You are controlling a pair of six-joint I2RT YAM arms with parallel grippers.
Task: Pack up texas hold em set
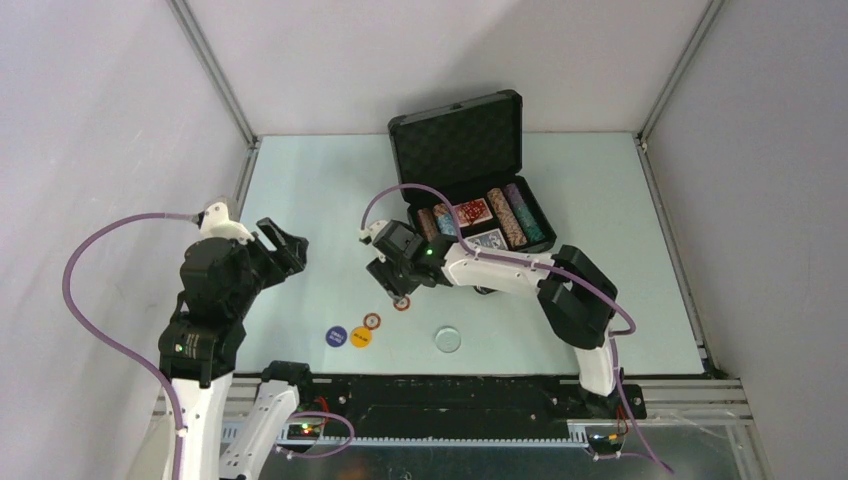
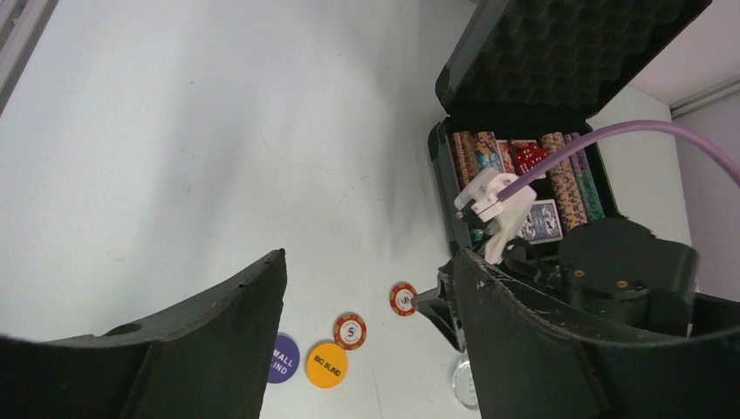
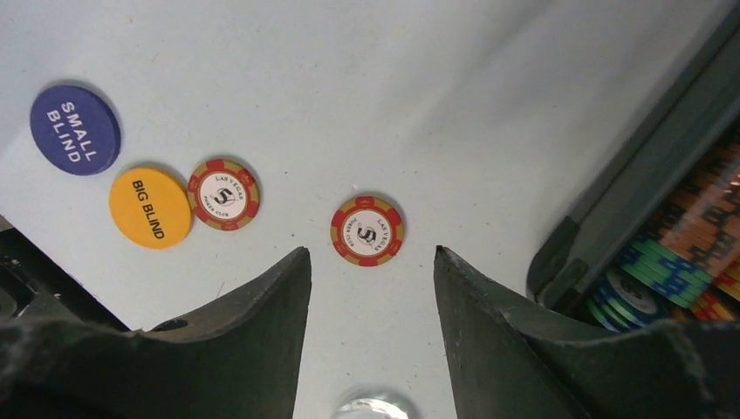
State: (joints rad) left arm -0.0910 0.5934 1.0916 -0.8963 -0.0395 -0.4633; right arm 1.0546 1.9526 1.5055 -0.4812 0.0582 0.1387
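The black case (image 1: pixel 470 140) stands open at the back, with chip rows, two card decks (image 1: pixel 474 212) and red dice (image 2: pixel 527 158) inside. A red striped chip (image 1: pixel 401 303) lies on the table just ahead of my right gripper (image 1: pixel 392 288), which is open and empty above it; it also shows in the right wrist view (image 3: pixel 366 230). A second red chip (image 1: pixel 372 321) lies beside the yellow "big blind" button (image 1: pixel 360 337) and the purple "small blind" button (image 1: pixel 336 336). My left gripper (image 1: pixel 285 245) is open and empty, well to the left.
A clear round button (image 1: pixel 447 340) lies near the front edge, right of the coloured buttons. The right arm's purple cable loops over the case front. White walls with metal rails enclose the table on three sides.
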